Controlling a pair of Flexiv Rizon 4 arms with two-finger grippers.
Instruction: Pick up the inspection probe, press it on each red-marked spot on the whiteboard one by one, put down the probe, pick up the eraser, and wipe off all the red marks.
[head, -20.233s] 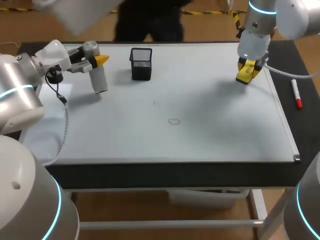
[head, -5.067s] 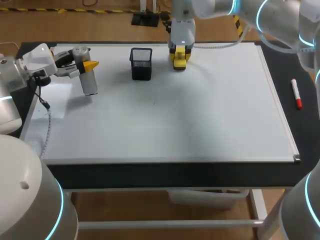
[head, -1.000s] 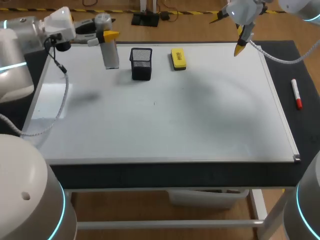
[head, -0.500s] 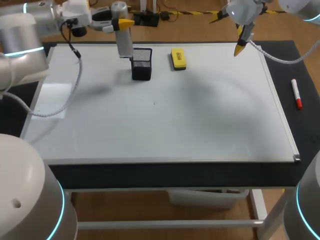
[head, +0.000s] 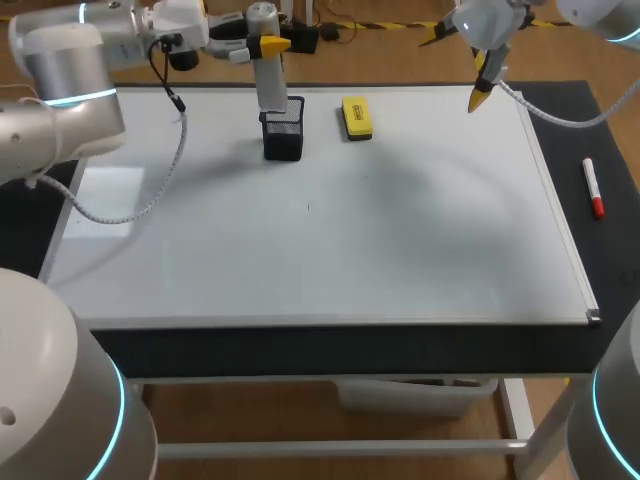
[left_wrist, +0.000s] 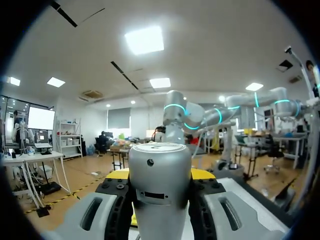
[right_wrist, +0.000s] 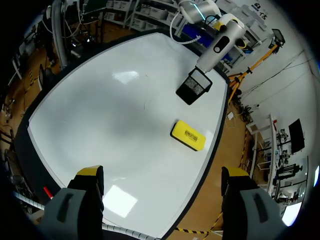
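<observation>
My left gripper (head: 262, 45) is shut on the grey cylindrical inspection probe (head: 271, 85), which hangs upright with its lower end just over the black mesh cup (head: 283, 128). In the left wrist view the probe (left_wrist: 160, 190) fills the gap between the yellow-tipped fingers (left_wrist: 202, 173). The yellow eraser (head: 356, 116) lies on the whiteboard (head: 330, 250) to the right of the cup. I see no red marks on the board, only a tiny dark speck (head: 308, 207). My right gripper (head: 480, 60) hangs open and empty high above the board's far right; to its left lie the eraser (right_wrist: 188, 135) and cup (right_wrist: 193, 86).
A red marker (head: 594, 190) lies on the black table surface to the right of the whiteboard's frame. The left arm's cable (head: 150, 190) loops down over the board's left part.
My left arm has carried the probe to the right along the far edge, from left of the mesh cup to right over it. The right arm has opened its gripper, risen and moved aside.
</observation>
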